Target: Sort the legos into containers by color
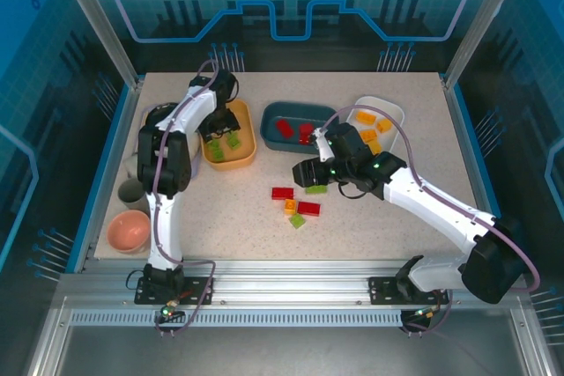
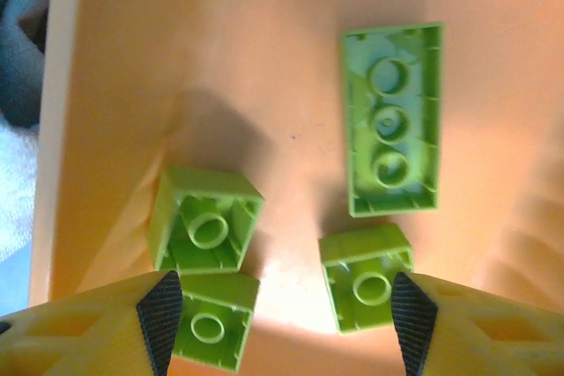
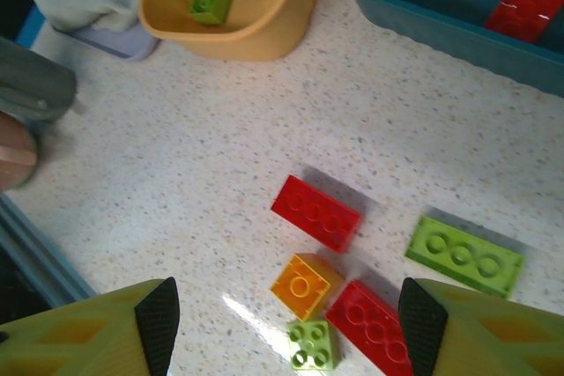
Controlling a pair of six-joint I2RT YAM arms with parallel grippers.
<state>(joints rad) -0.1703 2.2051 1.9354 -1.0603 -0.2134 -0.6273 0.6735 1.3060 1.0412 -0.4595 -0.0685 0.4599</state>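
Nearest on the speckled surface (image 1: 229,217): small lime brick (image 3: 313,345) (studs up), orange brick (image 3: 301,285) and red brick (image 3: 370,325) (both underside up) bunched close together. Just beyond, a second red brick (image 3: 315,211) and a long lime brick (image 3: 464,255), both flat, long axes roughly left-right in the top view. Right hand (image 3: 288,328) above this cluster, fingers (image 3: 159,323) spread wide, gripping nothing, clear of the bricks. Farther back and to the left, left hand (image 2: 285,314) low over the yellow-orange tub (image 1: 238,161), likewise wide apart and empty. Beneath it, on the tub floor, hollow undersides up: three small lime cubes (image 2: 207,231) close to the fingertips, one long upturned lime brick (image 2: 392,121) past them, long axis pointing straight away from the hand. Farthest, side by side: teal tub (image 1: 267,125) holding red bricks (image 1: 284,128), white tub (image 1: 397,112) at its right holding orange bricks (image 1: 364,117).
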